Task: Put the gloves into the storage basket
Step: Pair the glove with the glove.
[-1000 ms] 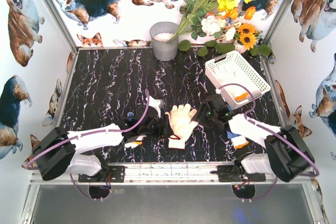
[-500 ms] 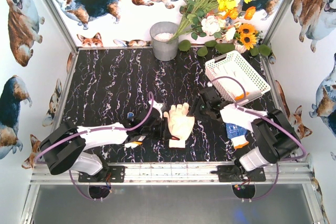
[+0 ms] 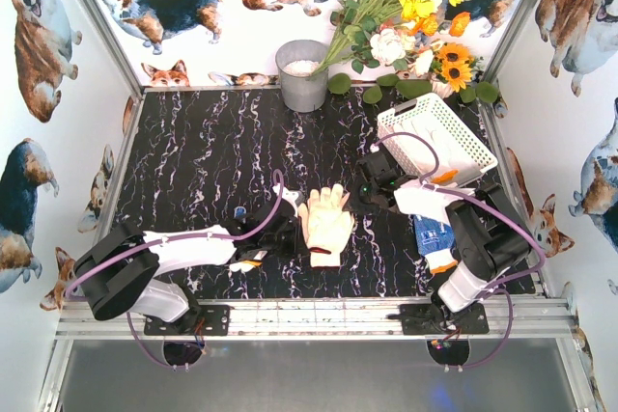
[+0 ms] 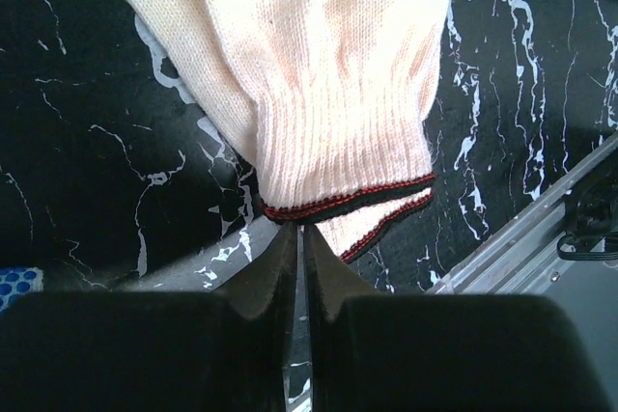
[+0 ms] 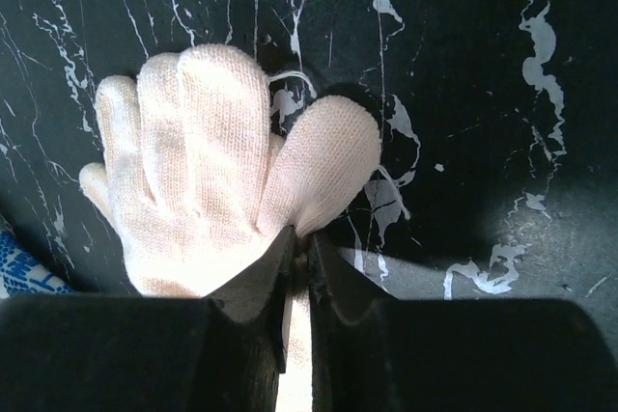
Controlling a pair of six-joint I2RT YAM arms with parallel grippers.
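The cream knit gloves with red-trimmed ribbed cuffs lie on the black marbled worktop. The left gripper is pressed together at the cuff hem; the right gripper pinches the thumb's base.

You have one storage basket at the table's far right corner, one grey bucket at the far edge and one bunch of flowers beside it. Loose on the table you can count one cream knit glove toward the near edge, though two red-trimmed cuff edges show, so a second may lie under it. There is also one blue dotted glove by the right edge. One blue scrap left of the cream one may be another glove; too little shows. Inside the basket, white knit and one orange cuff show, number unclear.
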